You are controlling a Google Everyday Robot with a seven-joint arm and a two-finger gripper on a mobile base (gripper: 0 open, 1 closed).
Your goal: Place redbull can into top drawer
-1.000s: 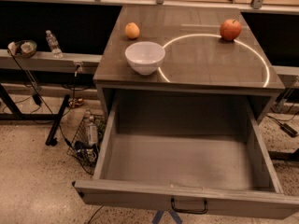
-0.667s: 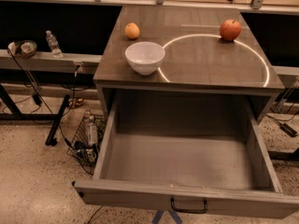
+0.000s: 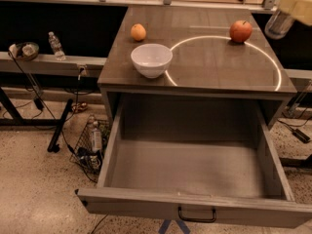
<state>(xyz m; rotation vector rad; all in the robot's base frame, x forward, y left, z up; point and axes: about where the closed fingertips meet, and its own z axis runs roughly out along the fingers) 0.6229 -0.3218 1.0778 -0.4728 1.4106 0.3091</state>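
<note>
Grey top drawer [image 3: 195, 167], pulled open. White bowl [image 3: 151, 60], orange [image 3: 138, 32] and apple [image 3: 241, 31] on bench [image 3: 219, 69]. End effector [image 3: 292, 9] at upper right edge, grip unreadable.

- Light is warm and kinda dim overall, coming from overhead. The tabletop [image 3: 214, 69] shows a thin bright ring of glare [image 3: 276, 62] curving past the apple [image 3: 241, 31].
- The white bowl [image 3: 151, 59] is the brightest thing, with a soft shadow right under it.
- The inside of the top drawer [image 3: 195, 206] sits in shade, darkest at the back wall.
- It's near black behind the tabletop on the left.
- The claw [image 3: 292, 11], up in the top right corner, is just a pale hazy smear cut off by the edge.
</note>
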